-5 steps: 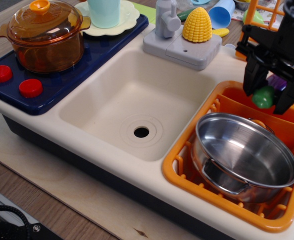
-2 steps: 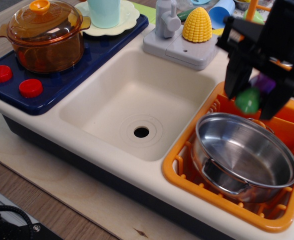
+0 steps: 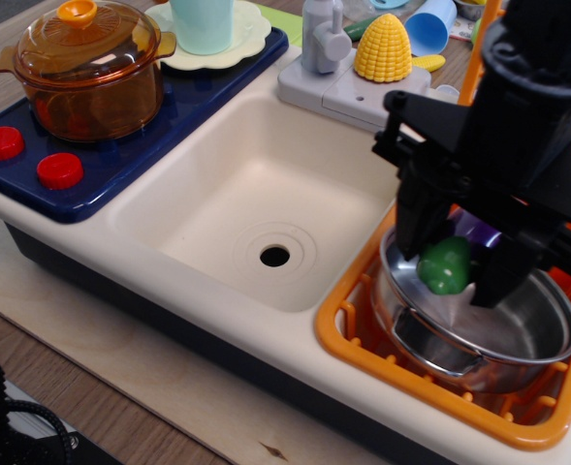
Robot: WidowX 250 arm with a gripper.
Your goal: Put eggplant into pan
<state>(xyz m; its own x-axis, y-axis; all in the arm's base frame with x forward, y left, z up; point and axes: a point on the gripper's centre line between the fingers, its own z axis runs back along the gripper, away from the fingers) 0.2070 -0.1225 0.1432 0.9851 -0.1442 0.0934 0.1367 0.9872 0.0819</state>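
Gripper: the black robot gripper (image 3: 457, 268) hangs over the pan, jaws clamped tight on the eggplant.
Eggplant: the small glossy purple plastic eggplant (image 3: 455, 257) with a green leafy cap sits pinched between the fingers, cap foremost, above the pan's 10 o'clock side; whether it touches the steel, I cannot tell.
Pan: the round shiny stainless-steel pan (image 3: 518, 339) with low walls and a thin handle lies tilted in the orange slotted plastic dish rack (image 3: 363, 334).
Surface: a cream plastic toy sink unit (image 3: 256, 199) with a drain hole, set on a pale wooden board (image 3: 101, 368).
Around: at 10 o'clock of the basin, an amber see-through lidded pot (image 3: 86, 68) on the navy hob (image 3: 140, 136) with red round knobs (image 3: 28, 155); at 12 o'clock, a grey tap (image 3: 324, 39) and a bumpy yellow corn cob (image 3: 382, 48).
In the way: the arm hides the rack's far side.
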